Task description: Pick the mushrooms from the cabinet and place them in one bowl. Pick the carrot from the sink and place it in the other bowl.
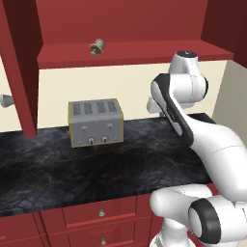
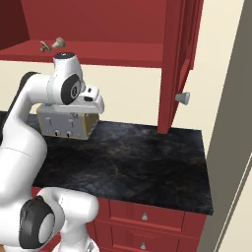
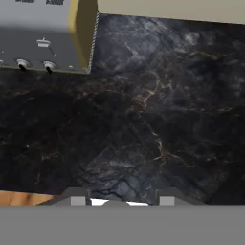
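Two small tan mushrooms lie on the shelf of the open dark red cabinet, and from the left they show as one cluster. My gripper hangs well below that shelf, over the dark counter just right of the toaster. It points down, and its two tips stand apart with nothing between them. In the right base view the white hand sits in front of the toaster's top. The bowls, the carrot and the sink are out of view.
A grey and yellow toaster stands at the back of the black marble counter. The cabinet doors hang open on both sides, each with a silver knob. Red drawers run under the counter, and a wall closes the right end.
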Robot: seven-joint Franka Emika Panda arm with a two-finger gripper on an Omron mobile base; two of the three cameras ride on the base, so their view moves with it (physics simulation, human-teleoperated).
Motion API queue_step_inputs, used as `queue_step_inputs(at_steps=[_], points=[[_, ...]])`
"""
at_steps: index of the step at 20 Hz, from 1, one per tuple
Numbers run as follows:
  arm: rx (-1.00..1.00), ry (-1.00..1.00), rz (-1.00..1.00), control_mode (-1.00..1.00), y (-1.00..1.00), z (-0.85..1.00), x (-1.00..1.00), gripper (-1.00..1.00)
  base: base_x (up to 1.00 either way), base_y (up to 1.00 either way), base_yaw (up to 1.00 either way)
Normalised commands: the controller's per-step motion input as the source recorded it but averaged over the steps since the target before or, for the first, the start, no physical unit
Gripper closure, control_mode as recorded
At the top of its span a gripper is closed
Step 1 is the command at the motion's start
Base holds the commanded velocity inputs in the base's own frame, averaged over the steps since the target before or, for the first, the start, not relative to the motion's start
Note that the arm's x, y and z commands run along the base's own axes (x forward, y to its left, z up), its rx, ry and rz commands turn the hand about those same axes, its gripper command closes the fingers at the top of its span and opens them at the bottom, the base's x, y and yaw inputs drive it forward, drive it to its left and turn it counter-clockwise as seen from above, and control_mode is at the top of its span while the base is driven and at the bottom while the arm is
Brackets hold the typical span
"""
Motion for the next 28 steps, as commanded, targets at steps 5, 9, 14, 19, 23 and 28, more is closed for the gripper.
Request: queue_step_inputs(at_steps=[5,9,14,19,23,28], points=[[0.01,-0.13,0.01,-1.00,0.07,0.12,-0.13,-1.00,0.00,0.00,0.00],[0.06,-0.25,0.00,-1.00,0.22,0.57,-0.17,-1.00,0.00,0.00,0.00],[0.06,-0.23,0.00,-1.00,0.32,0.70,-0.10,-1.00,0.00,0.00,0.00],[0.04,-0.21,0.00,-1.00,0.44,0.75,0.00,-1.00,0.00,0.00,0.00],[0.02,-0.20,0.00,-1.00,0.57,0.64,0.02,-1.00,0.00,0.00,0.00],[0.01,-0.20,-0.02,-1.00,0.56,0.58,0.06,-1.00,0.00,0.00,0.00]])
